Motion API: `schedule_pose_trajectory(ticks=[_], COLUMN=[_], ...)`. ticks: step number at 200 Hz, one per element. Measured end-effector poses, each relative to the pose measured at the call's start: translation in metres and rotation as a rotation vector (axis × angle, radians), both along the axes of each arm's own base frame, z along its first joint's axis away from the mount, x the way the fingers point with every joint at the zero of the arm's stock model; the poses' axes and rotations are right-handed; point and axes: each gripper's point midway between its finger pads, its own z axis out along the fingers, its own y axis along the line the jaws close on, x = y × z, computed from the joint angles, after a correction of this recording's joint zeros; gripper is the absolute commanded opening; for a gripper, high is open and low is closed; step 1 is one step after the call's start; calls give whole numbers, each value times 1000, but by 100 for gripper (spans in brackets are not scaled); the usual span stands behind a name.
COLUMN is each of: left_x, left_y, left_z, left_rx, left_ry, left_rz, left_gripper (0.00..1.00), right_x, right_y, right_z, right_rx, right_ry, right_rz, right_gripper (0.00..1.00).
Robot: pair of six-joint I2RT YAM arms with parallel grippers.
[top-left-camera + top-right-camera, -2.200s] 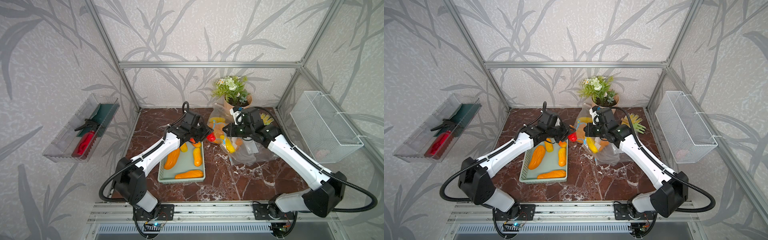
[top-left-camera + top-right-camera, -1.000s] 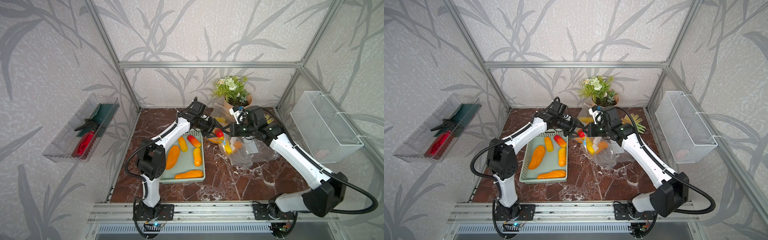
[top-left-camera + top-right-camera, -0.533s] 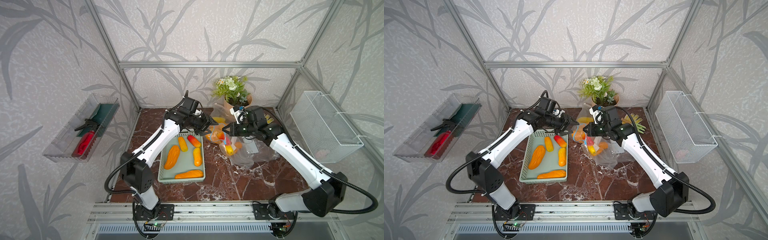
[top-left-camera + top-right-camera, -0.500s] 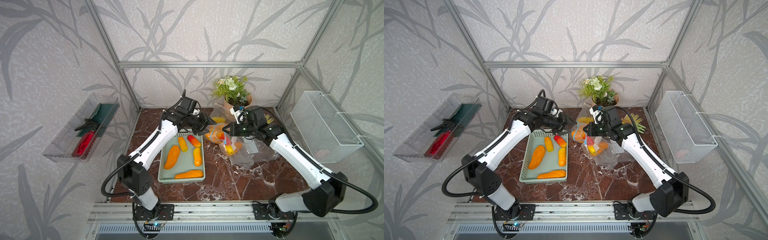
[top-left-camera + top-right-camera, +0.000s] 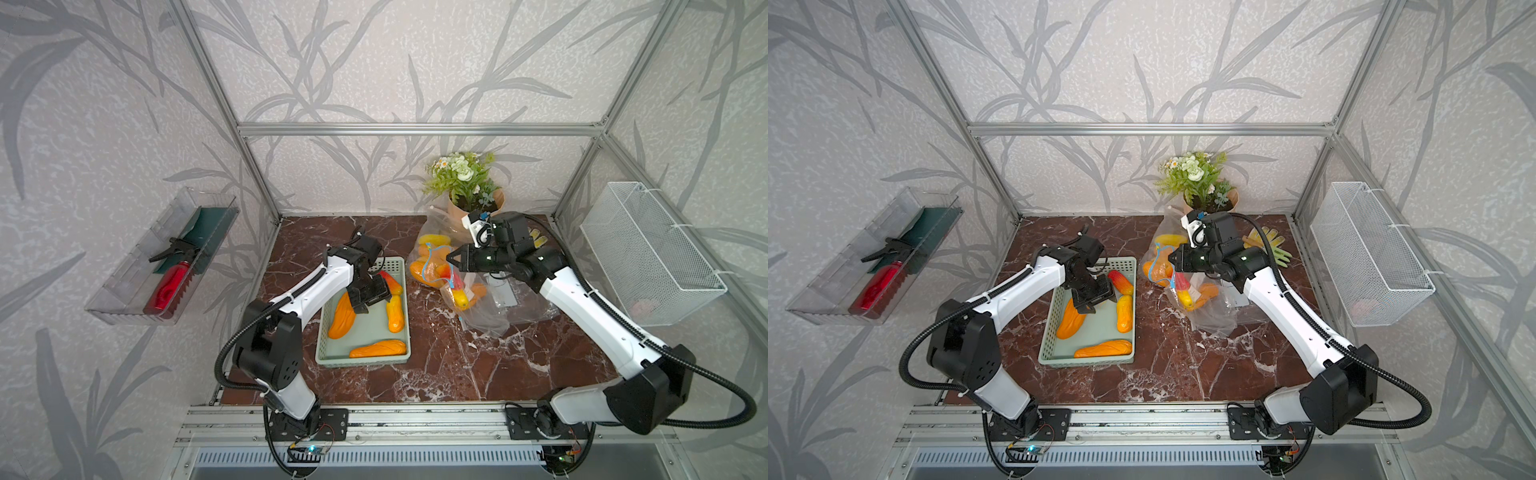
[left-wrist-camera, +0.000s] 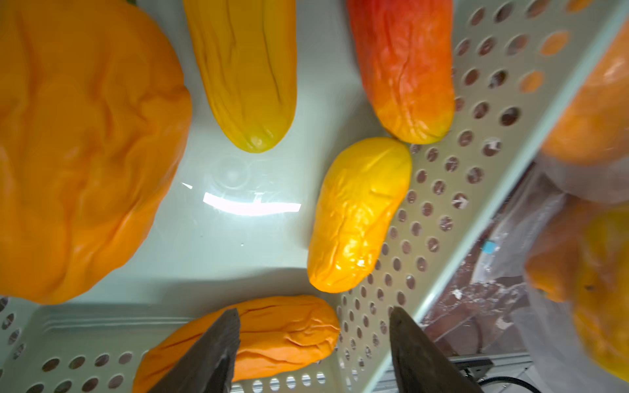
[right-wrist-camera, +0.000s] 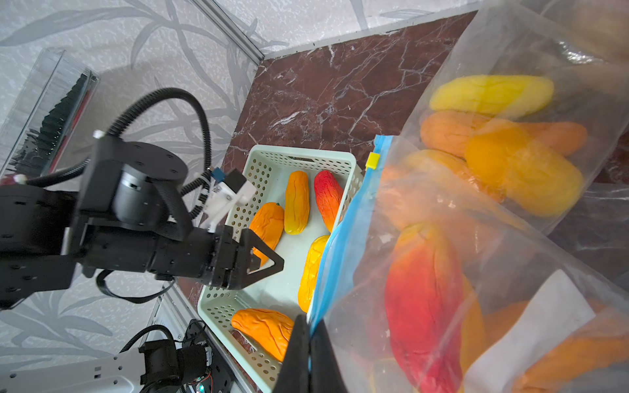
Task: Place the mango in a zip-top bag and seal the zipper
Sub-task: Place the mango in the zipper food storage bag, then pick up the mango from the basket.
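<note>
Blue zipper [image 7: 354,221] pinched by R gripper [image 7: 309,323], L gripper [image 6: 315,313] spread above basket [image 6: 439,204]

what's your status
Left gripper open, empty, over mint-green perforated basket of orange mangoes. Right gripper shut on light-blue zipper strip of clear crinkly plastic bag. Nothing blocking.

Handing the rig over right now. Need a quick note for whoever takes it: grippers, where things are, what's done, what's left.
Grippers: the left gripper is open and empty, hovering over the basket. The right gripper is shut on the zipper at the mouth of the zip-top bag.
Things: five mangoes lie in the basket, among them a yellow mango. Several are in the bag, including a red mango.
Done: some fruit is bagged and the mouth looks open.
Left: grasp a mango from the basket, drop it in the bag, then slide the zipper shut.
</note>
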Motion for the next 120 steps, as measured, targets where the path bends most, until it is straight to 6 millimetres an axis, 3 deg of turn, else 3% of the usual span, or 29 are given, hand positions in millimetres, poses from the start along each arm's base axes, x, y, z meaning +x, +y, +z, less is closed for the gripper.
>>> schedule_pose_trajectory(ticks=[54,90,120], left_x=[3,1,8], left_y=[-28,-29,-29], left_z=[-28,-53,-62], left_rx=[-9,32,43], left_ry=[-8,27,3], left_rz=[-117,-141,-145], left_gripper=[72,68,60], right_x=[0,-1,-2], right_y=[0,0,-1], right_z=[-1,-3,-3], right_rx=[-1,-1,0], right_ry=[2,7,8], right_rz=[0,-1,-2], right_gripper=[0,0,0])
